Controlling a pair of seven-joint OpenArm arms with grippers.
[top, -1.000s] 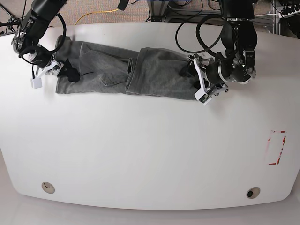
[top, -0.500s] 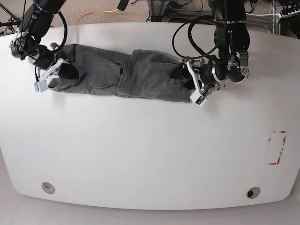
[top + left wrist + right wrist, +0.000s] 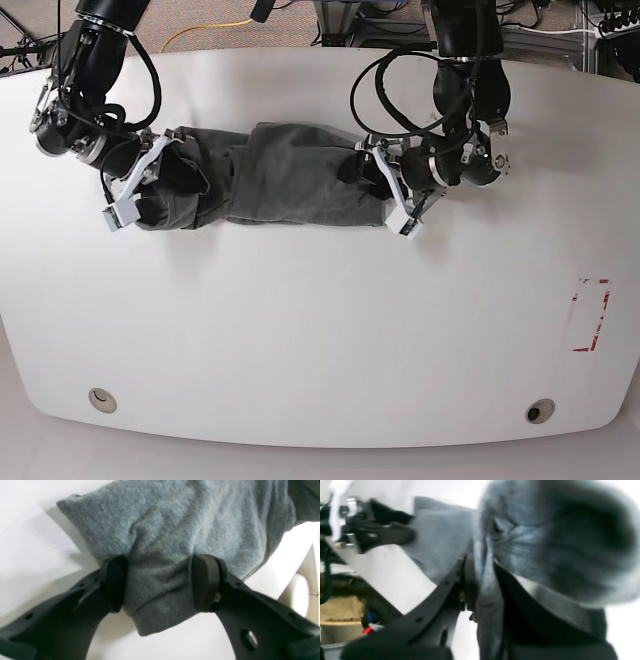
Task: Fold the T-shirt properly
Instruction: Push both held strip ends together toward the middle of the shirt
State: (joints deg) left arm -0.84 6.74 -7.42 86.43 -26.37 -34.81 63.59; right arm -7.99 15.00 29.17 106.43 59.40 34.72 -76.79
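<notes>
White table (image 3: 320,330), grey T-shirt (image 3: 290,185) bunched at 12 o'clock, left gripper (image 3: 385,195) and right gripper (image 3: 150,190) both clenched on its ends, bare tabletop toward 6 o'clock.

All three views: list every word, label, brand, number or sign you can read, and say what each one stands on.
None can be read.
T-shirt: plain grey cloth, no print or tag showing.
White table: a red dashed rectangle marked near one edge, with no letters or numbers.
Left gripper and right gripper: black jaws, no lettering visible; the right wrist view is blurred.
</notes>
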